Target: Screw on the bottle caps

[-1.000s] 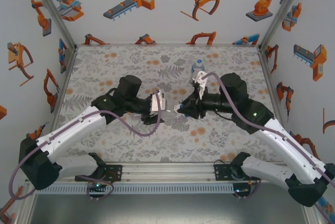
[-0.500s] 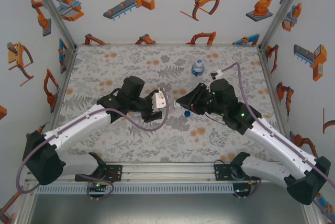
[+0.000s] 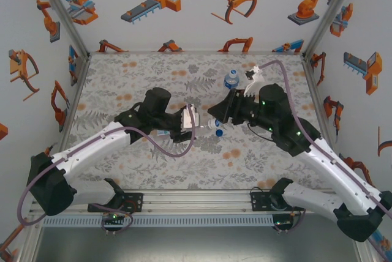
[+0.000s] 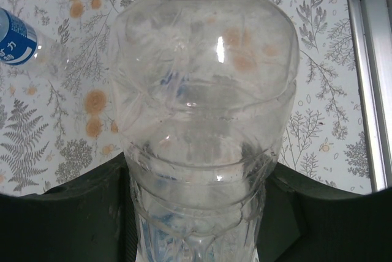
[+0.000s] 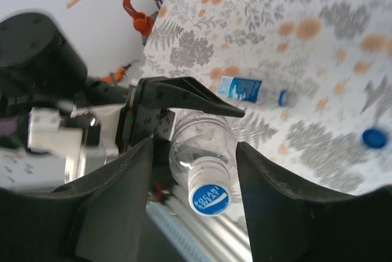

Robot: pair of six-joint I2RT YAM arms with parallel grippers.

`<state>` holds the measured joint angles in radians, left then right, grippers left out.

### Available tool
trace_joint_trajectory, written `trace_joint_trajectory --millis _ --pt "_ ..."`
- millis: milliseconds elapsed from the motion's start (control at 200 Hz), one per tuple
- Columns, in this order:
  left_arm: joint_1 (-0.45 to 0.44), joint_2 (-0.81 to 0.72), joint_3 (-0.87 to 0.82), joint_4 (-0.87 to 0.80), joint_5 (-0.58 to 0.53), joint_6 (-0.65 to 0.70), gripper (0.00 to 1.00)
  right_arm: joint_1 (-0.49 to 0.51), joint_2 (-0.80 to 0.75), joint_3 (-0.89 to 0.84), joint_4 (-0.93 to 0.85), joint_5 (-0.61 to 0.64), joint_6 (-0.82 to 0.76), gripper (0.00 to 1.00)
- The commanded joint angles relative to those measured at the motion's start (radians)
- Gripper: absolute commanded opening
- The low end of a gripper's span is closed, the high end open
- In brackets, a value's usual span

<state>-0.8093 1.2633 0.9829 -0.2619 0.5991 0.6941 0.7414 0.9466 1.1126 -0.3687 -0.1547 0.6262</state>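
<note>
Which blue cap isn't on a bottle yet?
The loose blue cap, lying alone on the flowery mat. The cap with writing already sits on the clear bottle.

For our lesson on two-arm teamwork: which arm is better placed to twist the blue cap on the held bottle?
Right. The right gripper is open, just off the blue cap, free to move in and twist. The left gripper is occupied, clamping the bottle.
</note>
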Motion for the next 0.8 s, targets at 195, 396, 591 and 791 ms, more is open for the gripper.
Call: trace_joint_trajectory --millis 195,396,591,791 --pt "-0.001 -0.014 0.033 -0.041 0.120 0.028 0.00 0.004 -0.045 0.053 -0.090 -0.385 -0.871 0.54" --pt "-0.001 -0.029 0.036 -0.091 0.141 0.053 0.00 0.007 -0.043 0.047 -0.156 -0.499 -1.107 0.54" --pt "-0.001 -0.034 0.041 -0.103 0.140 0.048 0.00 0.009 -0.030 0.013 -0.155 -0.514 -1.132 0.50" --pt "-0.001 -0.035 0.041 -0.097 0.142 0.042 0.00 0.021 -0.026 -0.022 -0.127 -0.486 -1.128 0.46"
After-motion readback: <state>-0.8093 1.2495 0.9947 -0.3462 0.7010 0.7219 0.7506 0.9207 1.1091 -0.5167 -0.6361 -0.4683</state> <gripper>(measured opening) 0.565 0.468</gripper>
